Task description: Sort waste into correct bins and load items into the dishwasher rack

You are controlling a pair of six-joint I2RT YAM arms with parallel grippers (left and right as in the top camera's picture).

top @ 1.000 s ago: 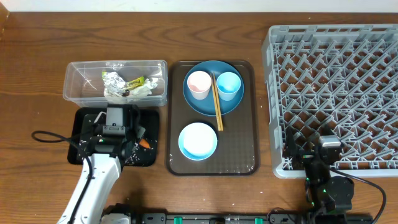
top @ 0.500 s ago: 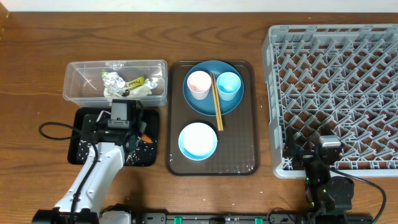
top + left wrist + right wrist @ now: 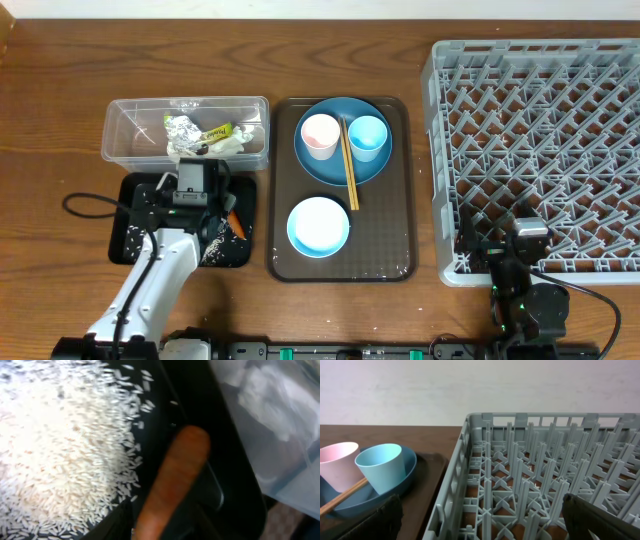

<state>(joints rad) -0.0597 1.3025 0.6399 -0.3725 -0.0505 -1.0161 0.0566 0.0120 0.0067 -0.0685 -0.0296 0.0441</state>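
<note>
On dark wood table [image 3: 50,80]: grey rack [image 3: 530,45], brown tray [image 3: 385,232]; pale wall [image 3: 470,385] behind.

Left of the matt, finely textured brown tray [image 3: 385,255]: glossy black plastic tub [image 3: 192,405] under dry, matt white rice grains [image 3: 60,445] and a smooth, dull-orange carrot [image 3: 172,480], next to a shiny clear plastic tub [image 3: 120,140] of crinkled silver foil wrapper [image 3: 182,128] and soft tissue [image 3: 235,143]. On the tray, smooth satin blue plate [image 3: 315,165] and bare wooden chopsticks [image 3: 348,165]. Right of the tray, matt grey moulded plastic rack [image 3: 540,150] on a grained, lightly polished wooden table [image 3: 60,60].

Print on the yellow wrapper [image 3: 218,131] is too small to read
</note>
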